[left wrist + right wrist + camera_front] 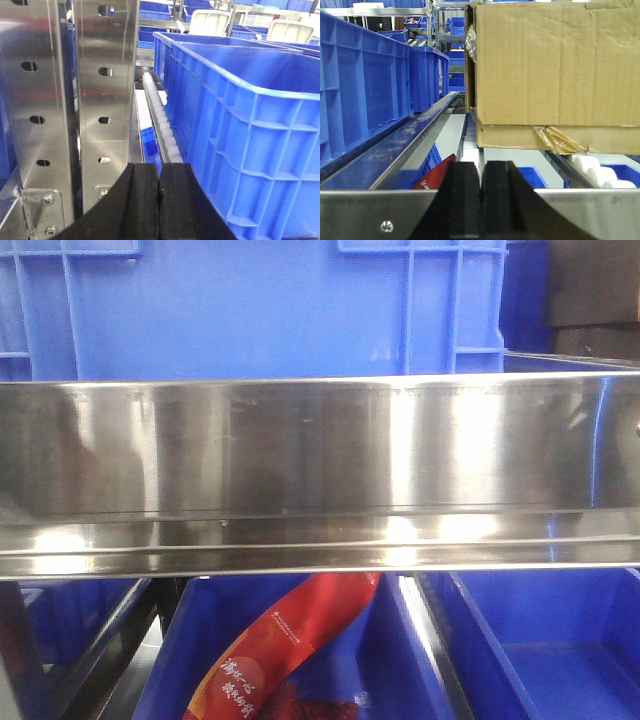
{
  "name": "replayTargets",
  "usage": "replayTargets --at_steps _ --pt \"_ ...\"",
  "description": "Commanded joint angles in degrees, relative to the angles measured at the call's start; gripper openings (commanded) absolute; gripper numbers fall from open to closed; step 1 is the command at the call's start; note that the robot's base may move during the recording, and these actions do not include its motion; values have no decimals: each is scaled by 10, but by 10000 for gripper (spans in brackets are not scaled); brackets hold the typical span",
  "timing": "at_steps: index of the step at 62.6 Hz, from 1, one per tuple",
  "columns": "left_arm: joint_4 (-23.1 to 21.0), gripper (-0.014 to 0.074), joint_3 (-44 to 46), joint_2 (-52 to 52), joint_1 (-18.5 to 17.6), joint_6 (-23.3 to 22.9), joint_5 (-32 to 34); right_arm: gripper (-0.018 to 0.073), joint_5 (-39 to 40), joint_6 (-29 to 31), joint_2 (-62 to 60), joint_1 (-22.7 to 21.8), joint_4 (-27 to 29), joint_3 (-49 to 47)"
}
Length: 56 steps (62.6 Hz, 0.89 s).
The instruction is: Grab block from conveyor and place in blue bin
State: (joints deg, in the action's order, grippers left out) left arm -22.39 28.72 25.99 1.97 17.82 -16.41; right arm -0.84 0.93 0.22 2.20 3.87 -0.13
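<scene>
Both hands clenched, empty: left hand (159, 200) beside a blue bin (250, 150), right hand (480, 200) behind a steel rail (380, 212). Looks parked, pre-reach. No block is in view, but a roller conveyor is

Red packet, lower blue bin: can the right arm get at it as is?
Probably not directly: the right gripper is shut, and the steel rail lies between it and the red packet.
</scene>
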Motion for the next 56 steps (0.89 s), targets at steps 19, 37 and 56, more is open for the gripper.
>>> replayTargets --at_steps 19,37,56 --pt "-3 -111 -11 -36 2 -3 13 -162 14 0 -2 -3 -5 1" --pt "67 -111 -143 -140 2 -51 61 -162 14 0 -2 -3 -5 1" --pt "201 -111 -287 -260 -13 -260 178 -162 14 0 -2 -3 -5 1"
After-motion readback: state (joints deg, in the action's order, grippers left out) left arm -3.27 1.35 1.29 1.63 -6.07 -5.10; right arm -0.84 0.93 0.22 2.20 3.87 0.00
